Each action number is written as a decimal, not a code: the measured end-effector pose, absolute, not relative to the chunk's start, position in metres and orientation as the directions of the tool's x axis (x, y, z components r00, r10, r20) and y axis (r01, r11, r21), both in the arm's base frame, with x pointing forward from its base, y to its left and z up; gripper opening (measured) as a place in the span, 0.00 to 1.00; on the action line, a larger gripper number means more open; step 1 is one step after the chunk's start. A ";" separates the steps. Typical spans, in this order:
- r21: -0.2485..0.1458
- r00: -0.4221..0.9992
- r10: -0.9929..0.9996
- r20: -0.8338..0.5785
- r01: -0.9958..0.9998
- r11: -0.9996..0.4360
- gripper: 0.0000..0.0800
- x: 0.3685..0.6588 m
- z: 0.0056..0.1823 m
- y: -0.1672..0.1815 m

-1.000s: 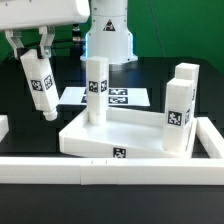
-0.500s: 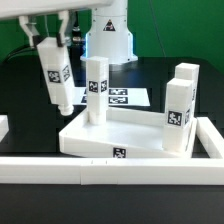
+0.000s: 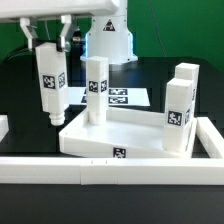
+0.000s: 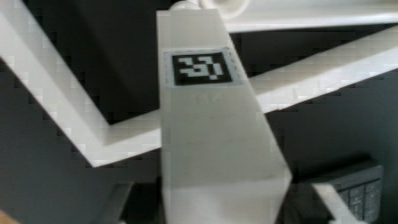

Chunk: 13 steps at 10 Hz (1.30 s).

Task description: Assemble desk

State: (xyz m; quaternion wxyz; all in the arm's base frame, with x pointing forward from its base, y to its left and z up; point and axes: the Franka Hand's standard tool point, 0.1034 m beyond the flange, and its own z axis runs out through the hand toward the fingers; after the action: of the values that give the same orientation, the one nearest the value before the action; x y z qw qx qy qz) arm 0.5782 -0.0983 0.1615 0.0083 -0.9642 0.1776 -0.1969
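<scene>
We open on the tool (image 3: 50, 45), high at the exterior view's left, its two fingers clamped on the top of a white leg (image 3: 51, 85) — a firm grip on it. The leg hangs upright, perhaps a touch tilted, its tag facing us, and its lower end sits just above the near left corner of the tabletop (image 3: 105, 135); we cannot tell whether it touches. From the wrist view we look straight down that same leg (image 4: 214, 120), the tag clear on its face, with the tabletop rim (image 4: 89, 125) angling across below it.

Moving outward — a second leg (image 3: 96, 88) stands upright in the tabletop's far left corner, just beside the held one. At the exterior view's right, two more legs stand upright, the nearer one (image 3: 178, 118) and another (image 3: 186, 80) behind it. The tabletop lies flat on the black bench (image 3: 25, 100). Behind it we see the marker board (image 3: 125, 97), and a white border rail (image 3: 110, 170) crosses the foreground.
</scene>
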 end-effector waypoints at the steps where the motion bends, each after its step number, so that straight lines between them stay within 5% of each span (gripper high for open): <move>1: -0.086 0.854 -0.342 0.393 -0.336 -0.938 0.36 0.578 0.162 -0.092; 13: -0.103 0.852 -0.358 0.381 -0.346 -0.932 0.36 0.578 0.151 -0.068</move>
State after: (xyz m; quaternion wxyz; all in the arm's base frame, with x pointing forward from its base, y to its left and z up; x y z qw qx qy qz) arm 0.5780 -0.0679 0.1512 0.0152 -0.9623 0.1831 -0.2007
